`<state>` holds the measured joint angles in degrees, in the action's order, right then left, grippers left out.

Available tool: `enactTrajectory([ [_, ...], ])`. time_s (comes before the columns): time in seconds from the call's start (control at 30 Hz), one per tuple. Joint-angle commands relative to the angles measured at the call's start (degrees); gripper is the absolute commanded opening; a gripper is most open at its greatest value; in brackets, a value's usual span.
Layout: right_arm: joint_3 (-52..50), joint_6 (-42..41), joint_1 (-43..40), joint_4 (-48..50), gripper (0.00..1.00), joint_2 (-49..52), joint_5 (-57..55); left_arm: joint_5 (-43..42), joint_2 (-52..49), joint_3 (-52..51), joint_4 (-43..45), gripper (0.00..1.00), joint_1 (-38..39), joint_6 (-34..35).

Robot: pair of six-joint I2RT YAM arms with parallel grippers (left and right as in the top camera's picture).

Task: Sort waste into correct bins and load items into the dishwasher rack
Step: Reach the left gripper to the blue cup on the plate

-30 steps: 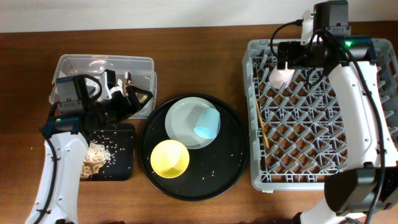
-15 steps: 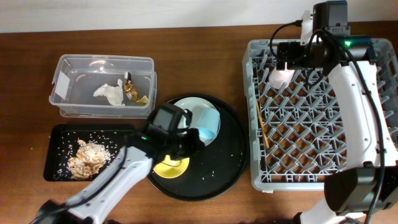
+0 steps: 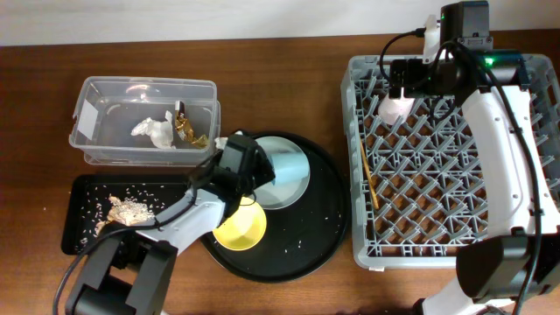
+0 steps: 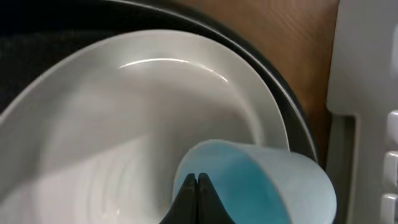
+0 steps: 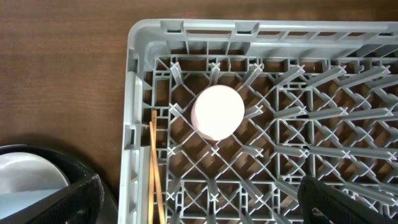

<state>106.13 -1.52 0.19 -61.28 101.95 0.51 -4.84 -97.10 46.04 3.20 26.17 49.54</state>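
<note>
Left wrist: sideways blue cup [image 4: 273, 186] opens toward closed left jaws; right jaws wide.

Blue cup [image 4: 261, 180] on its side on pale plate [image 4: 124, 112], pink cup [image 5: 217, 112] and chopsticks [image 5: 154, 168] in grey rack [image 5: 134, 93]

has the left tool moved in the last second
Yes. In the overhead view the left tool has swung right and down the picture, away from the clear tub and over the pale plate.

The table [image 3: 280, 79] holds clear tub [image 3: 144, 84], black tray [image 3: 80, 199], round tray [image 3: 325, 229], rack [image 3: 411, 255]
</note>
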Motion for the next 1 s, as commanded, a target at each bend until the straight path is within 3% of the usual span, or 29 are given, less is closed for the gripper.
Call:
enactTrajectory([
  [0.0, 0.55, -0.48, -0.26, 0.15, 0.98, 0.22, 0.33, 0.63, 0.15, 0.2, -0.31, 0.02, -0.68, -10.88],
  [0.03, 0.55, -0.48, -0.26, 0.17, 0.98, 0.22, 0.33, 0.63, 2.34, 0.2, -1.97, 0.05, -2.03, -13.29],
  [0.1, 0.55, -0.48, -0.26, 0.15, 0.98, 0.22, 0.33, -1.84, 8.13, 0.2, -6.01, 0.28, -5.84, -16.76],
  [0.17, 0.55, -0.48, -0.26, 0.17, 0.98, 0.22, 0.35, -12.13, 15.5, 0.2, -9.81, 0.46, -10.93, -23.17],
  [0.3, 0.55, -0.48, -0.26, 0.15, 0.99, 0.22, 0.33, -45.72, 15.72, 0.17, -9.92, 0.55, -14.45, -41.03],
  [0.5, 0.55, -0.48, -0.26, 0.15, 0.98, 0.22, 0.33, -48.57, -1.92, 0.17, -4.63, 0.56, -14.45, -44.09],
  [0.83, 0.55, -0.48, -0.26, 0.17, 0.98, 0.22, 0.35, -41.42, -2.91, 0.17, -1.73, 0.55, -7.78, -44.89],
  [0.9, 0.55, -0.48, -0.26, 0.15, 0.98, 0.22, 0.33, -41.4, -2.91, 0.17, -1.49, 0.44, -7.8, -44.89],
  [0.97, 0.55, -0.48, -0.26, 0.17, 0.98, 0.22, 0.33, -41.4, -2.91, 0.17, -1.14, 0.4, -7.8, -44.89],
])
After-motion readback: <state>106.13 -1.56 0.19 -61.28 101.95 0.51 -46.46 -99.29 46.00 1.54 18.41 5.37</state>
